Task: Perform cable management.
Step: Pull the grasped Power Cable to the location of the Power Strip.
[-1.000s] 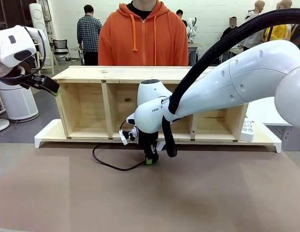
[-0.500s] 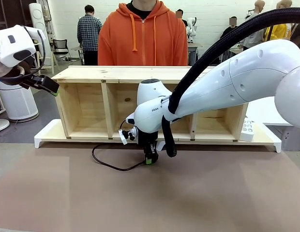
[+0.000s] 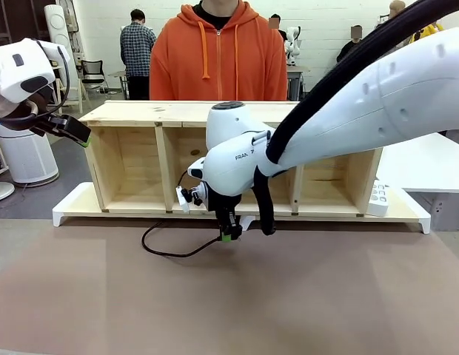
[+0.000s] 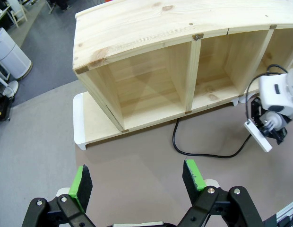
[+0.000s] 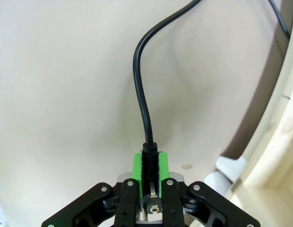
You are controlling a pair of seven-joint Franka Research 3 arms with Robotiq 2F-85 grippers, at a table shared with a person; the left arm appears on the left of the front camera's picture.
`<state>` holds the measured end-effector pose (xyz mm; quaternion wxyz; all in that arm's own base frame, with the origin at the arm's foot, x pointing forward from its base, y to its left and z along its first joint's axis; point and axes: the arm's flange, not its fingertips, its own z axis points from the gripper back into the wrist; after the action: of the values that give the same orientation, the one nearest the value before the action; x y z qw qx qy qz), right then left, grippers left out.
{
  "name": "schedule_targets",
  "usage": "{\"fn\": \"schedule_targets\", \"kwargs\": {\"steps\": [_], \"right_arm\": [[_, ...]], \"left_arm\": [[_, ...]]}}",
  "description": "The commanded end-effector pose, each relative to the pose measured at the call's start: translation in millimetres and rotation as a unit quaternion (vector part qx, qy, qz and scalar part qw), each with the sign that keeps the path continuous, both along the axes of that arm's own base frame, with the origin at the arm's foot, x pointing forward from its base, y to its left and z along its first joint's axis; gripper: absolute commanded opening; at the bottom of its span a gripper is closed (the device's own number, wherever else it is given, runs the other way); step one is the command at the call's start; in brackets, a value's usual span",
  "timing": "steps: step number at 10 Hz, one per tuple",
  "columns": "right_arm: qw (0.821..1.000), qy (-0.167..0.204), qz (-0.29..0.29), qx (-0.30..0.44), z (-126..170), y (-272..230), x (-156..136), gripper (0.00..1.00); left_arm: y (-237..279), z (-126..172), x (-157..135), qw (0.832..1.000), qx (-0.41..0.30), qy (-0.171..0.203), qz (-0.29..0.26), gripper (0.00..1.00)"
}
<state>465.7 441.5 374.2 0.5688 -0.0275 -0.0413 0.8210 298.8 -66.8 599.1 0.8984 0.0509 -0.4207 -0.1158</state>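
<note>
A thin black cable (image 3: 166, 251) loops on the brown table in front of the wooden shelf (image 3: 178, 112) and runs up to my right gripper (image 3: 226, 235), which is shut on its plug end just above the table. In the right wrist view the cable (image 5: 141, 85) rises from between the green pads (image 5: 135, 165) of the right gripper (image 5: 150, 170). My left gripper (image 3: 72, 131) hangs high at the far left, open and holding nothing. The left wrist view shows the left gripper (image 4: 137, 179) wide open above the table, with the cable (image 4: 203, 152) curving ahead of it.
The wooden shelf (image 4: 151, 56) has open compartments and stands on a white base (image 3: 74, 208). A white power strip (image 3: 377, 198) leans at its right end. A person in an orange hoodie (image 3: 218, 52) stands behind the shelf.
My right gripper has lifted a little and shifted slightly left with the plug end in it, pulling the cable loop with it. The left arm has not moved.
</note>
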Motion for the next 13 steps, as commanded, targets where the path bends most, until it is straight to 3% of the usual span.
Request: {"fn": "schedule_targets", "kwargs": {"steps": [1,3,8,13], "right_arm": [[0.999,-0.016,-0.031,0.003,9,-29,-32,0.16],[0.999,-0.009,-0.041,-0.005,22,-54,-56,0.16],[0.989,-0.070,-0.127,0.019,57,-112,-112,0.16],[0.972,-0.130,-0.192,0.041,73,-147,-164,0.16]], "left_arm": [[0,0,1,1.000,0.000,-0.002,0.000,1.00],[0,0,1,1.000,0.000,-0.002,0.000,1.00],[0,0,1,1.000,0.000,-0.002,0.000,1.00],[0,0,1,1.000,0.000,-0.002,0.000,1.00]]}}
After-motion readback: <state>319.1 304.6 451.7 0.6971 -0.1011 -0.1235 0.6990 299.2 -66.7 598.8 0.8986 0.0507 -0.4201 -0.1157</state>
